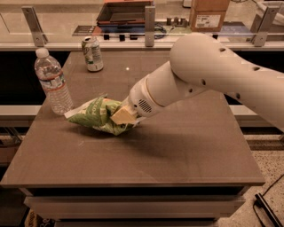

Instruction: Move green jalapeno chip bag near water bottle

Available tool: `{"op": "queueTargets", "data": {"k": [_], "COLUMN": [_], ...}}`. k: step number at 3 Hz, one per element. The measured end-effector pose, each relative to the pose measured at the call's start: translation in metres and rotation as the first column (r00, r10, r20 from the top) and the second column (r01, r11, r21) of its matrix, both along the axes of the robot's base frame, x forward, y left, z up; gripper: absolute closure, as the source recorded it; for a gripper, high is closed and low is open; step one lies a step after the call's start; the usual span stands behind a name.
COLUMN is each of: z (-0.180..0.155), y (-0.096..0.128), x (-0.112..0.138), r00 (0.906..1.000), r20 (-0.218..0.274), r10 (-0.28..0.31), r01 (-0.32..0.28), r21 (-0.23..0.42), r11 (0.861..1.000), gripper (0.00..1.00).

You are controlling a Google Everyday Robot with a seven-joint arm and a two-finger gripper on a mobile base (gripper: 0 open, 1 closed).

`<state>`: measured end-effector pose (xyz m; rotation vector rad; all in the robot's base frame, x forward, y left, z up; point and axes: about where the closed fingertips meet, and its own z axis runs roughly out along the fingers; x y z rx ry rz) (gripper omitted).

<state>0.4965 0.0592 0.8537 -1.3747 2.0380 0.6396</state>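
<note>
The green jalapeno chip bag [95, 116] lies on the brown table [177, 146], left of centre, its whitish end pointing toward the water bottle [53, 82]. The bottle stands upright at the table's left edge, a short gap from the bag's left tip. My gripper [122, 116] reaches in from the right on the big white arm [213, 75]. Its yellowish fingers [120, 116] are on the right end of the bag, opening. The bag rests on the table surface.
A green-and-white soda can [92, 53] stands at the table's back left. Behind the table runs a counter with metal brackets [150, 20], a dark tray [124, 11] and a cardboard box [208, 15]. A black cable [266, 208] lies on the floor at the lower right.
</note>
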Motion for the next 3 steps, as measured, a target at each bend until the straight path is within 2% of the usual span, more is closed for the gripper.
{"op": "queueTargets", "data": {"k": [1, 2, 3], "z": [0.001, 0.0018, 0.0018], "y": [0.0014, 0.0026, 0.0027], "x": [-0.0012, -0.0022, -0.0023], "r00": [1.0, 1.0, 1.0], "r20": [0.002, 0.004, 0.004], "r10": [0.003, 0.006, 0.006], "r01": [-0.003, -0.006, -0.006], "r21": [-0.002, -0.003, -0.003], "r11": [1.0, 1.0, 1.0], "gripper": [0.12, 0.0, 0.0]}}
